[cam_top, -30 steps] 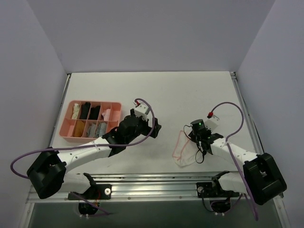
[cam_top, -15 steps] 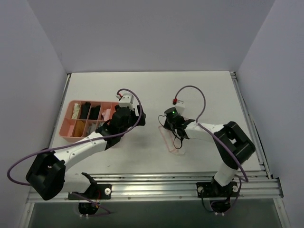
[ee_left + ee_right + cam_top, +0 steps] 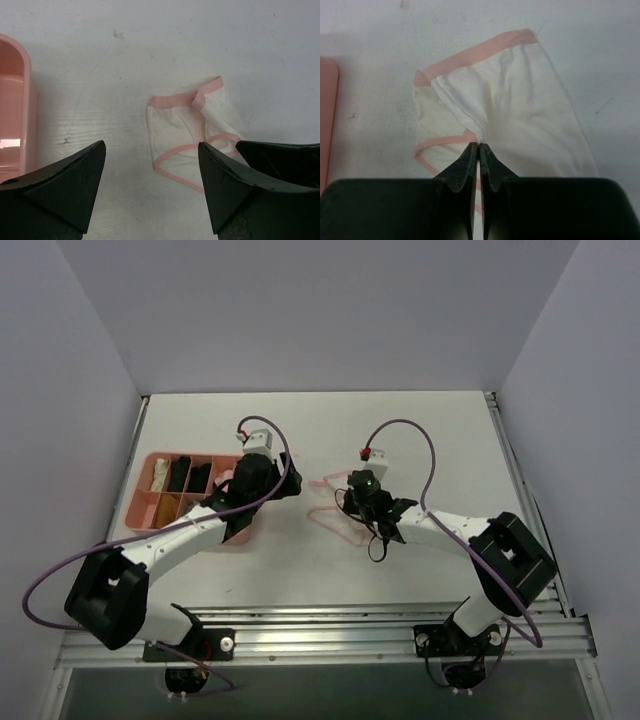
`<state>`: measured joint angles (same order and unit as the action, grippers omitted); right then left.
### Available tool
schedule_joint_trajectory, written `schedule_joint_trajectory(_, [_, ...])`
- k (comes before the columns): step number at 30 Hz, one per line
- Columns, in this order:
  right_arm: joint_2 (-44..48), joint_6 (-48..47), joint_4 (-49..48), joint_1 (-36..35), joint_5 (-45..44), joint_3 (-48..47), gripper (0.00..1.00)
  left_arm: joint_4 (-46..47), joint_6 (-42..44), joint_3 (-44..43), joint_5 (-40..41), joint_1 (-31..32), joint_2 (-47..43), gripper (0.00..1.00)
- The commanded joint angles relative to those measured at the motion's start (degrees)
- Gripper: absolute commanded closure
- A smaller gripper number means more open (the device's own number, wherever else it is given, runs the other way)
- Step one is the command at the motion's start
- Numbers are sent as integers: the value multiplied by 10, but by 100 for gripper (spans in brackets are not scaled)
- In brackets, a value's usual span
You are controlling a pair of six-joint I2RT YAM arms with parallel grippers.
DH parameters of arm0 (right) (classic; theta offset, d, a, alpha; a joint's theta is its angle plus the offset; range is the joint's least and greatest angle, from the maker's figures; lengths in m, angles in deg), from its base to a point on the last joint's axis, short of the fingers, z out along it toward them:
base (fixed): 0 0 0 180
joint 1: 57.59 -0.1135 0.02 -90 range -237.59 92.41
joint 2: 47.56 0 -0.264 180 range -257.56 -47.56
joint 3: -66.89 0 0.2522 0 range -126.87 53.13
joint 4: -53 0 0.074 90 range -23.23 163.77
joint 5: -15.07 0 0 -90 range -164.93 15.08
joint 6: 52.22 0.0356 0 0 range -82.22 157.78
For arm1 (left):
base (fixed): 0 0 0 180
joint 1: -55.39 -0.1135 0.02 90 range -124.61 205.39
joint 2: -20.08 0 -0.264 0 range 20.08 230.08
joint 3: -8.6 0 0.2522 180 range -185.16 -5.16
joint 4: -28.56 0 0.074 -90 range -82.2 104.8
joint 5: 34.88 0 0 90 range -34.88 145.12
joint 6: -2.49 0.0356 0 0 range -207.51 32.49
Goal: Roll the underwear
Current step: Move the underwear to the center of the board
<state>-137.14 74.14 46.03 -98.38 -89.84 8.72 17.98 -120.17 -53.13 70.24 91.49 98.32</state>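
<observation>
The underwear [image 3: 510, 107] is a thin white garment with pink trim, lying crumpled on the table near the middle [image 3: 328, 512]. My right gripper [image 3: 479, 146] is shut on a pinch of its fabric by the pink leg trim, and stands at the garment's right side in the top view [image 3: 349, 502]. My left gripper [image 3: 151, 145] is open above the table just left of the garment [image 3: 182, 135], which lies partly between and beyond its fingertips. In the top view the left gripper [image 3: 292, 484] hovers between the tray and the garment.
A pink compartment tray [image 3: 140, 502] with several rolled garments stands at the left, its rim showing in the left wrist view [image 3: 15, 100] and the right wrist view [image 3: 326, 115]. The right gripper's black body [image 3: 282, 155] shows beyond my left gripper's right finger in the left wrist view.
The right gripper shut on the underwear and dragged it left and away from the front edge toward the table's middle. The left arm swung back toward the tray.
</observation>
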Motion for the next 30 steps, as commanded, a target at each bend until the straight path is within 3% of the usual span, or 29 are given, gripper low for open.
schedule_joint_trajectory(1, [33, -17, 6, 14, -32, 3, 100, 16, -24, -35, -74, -18, 48, 17])
schedule_joint_trajectory(6, [53, -22, 40, 48, -57, -16, 100, 26, -20, -54, -99, -19, 115, 20])
schedule_joint_trajectory(10, [39, -9, 126, 104, -119, -41, 100, 35, -18, -50, -104, -20, 130, 20])
schedule_joint_trajectory(18, [42, 37, 160, 180, -131, -38, 100, -3, 25, -110, -98, -18, 169, 20])
schedule_joint_trajectory(21, [37, 52, 179, 195, -138, -39, 89, -19, 36, -130, -96, -18, 189, 20])
schedule_joint_trajectory(23, [34, 48, 184, 201, -138, -47, 63, -31, 41, -151, -97, -18, 205, 20])
schedule_joint_trajectory(25, [44, 27, 182, 201, -132, -53, 47, -40, 48, -167, -96, -20, 215, 20])
schedule_joint_trajectory(28, [56, 6, 170, 220, -76, -61, 37, -54, 60, -180, -95, -20, 234, 20])
schedule_joint_trajectory(30, [57, -12, 142, 246, -39, -63, 35, -64, 67, -201, -100, -23, 251, 20])
